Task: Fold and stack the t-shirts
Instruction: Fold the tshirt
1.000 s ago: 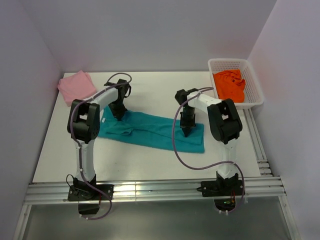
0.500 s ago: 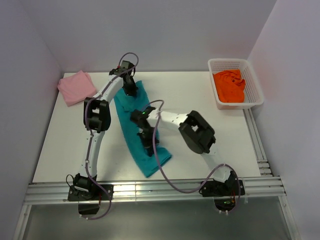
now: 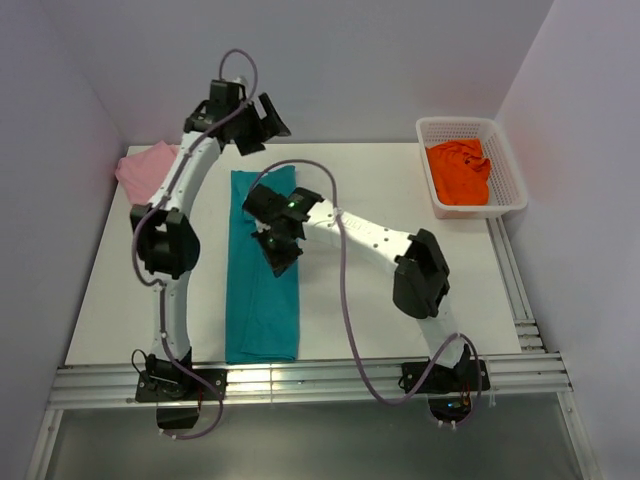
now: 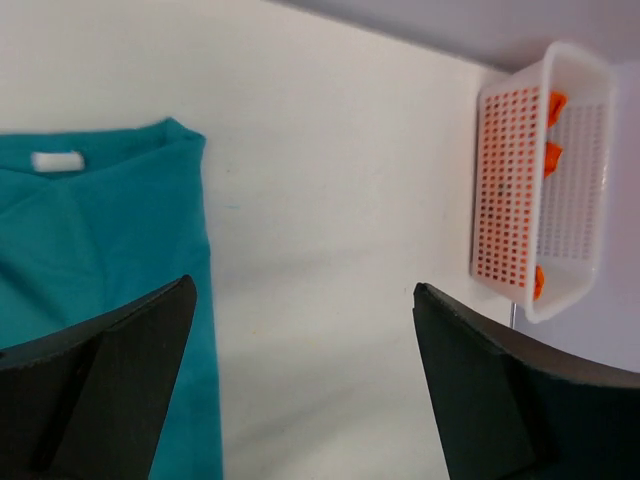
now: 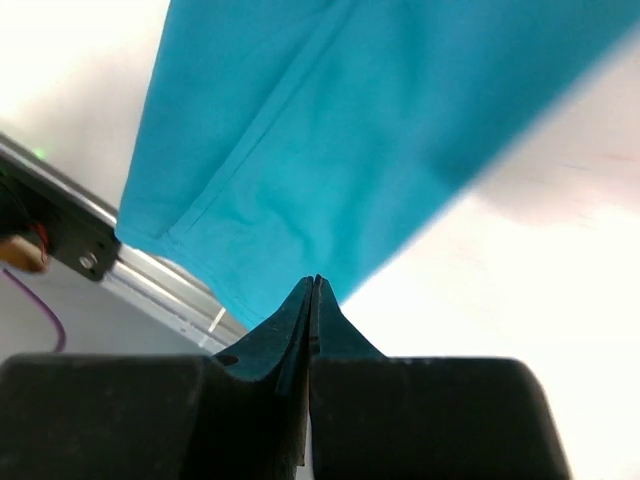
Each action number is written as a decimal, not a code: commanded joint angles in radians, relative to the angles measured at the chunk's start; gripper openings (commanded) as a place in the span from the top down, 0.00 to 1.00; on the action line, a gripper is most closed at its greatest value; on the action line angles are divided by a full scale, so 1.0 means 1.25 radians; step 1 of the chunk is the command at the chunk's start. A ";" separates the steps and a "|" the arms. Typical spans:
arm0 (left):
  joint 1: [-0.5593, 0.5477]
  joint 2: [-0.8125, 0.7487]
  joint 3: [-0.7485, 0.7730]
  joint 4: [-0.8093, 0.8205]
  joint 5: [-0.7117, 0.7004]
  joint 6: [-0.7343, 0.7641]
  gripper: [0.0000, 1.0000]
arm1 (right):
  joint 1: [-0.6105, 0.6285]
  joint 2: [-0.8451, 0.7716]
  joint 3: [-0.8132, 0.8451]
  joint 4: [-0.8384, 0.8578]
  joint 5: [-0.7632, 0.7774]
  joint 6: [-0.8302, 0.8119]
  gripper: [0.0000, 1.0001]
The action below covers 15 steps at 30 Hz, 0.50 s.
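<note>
Teal t-shirt [image 3: 262, 270]: a long, narrow folded strip, flat on your table [image 3: 400, 290], left of centre.
Left gripper [image 3: 265, 128]: raised above the strip's far end, jaws wide apart, empty.
Right gripper [image 3: 280, 255]: low over the strip's middle, fingers pressed together.

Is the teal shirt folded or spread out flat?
Partly folded: the teal shirt lies as one long narrow strip, with no sleeves sticking out.
</note>
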 commanded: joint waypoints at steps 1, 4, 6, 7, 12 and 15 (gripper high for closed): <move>0.032 -0.152 -0.033 -0.082 -0.105 0.028 0.05 | -0.037 -0.080 0.010 -0.064 0.086 0.016 0.99; 0.023 -0.273 -0.184 -0.158 -0.258 0.046 0.05 | -0.066 -0.138 -0.062 -0.018 0.074 0.033 0.66; 0.021 -0.364 -0.316 -0.225 -0.356 0.039 0.06 | -0.080 -0.172 -0.126 0.005 0.066 0.049 0.39; 0.021 -0.393 -0.360 -0.249 -0.385 0.029 0.07 | -0.084 -0.209 -0.145 0.024 0.066 0.053 0.26; 0.012 -0.639 -0.713 -0.300 -0.388 -0.066 0.11 | -0.091 -0.346 -0.325 0.089 0.058 0.106 0.19; -0.027 -0.768 -0.874 -0.333 -0.376 -0.135 0.14 | -0.091 -0.454 -0.469 0.162 0.027 0.165 0.19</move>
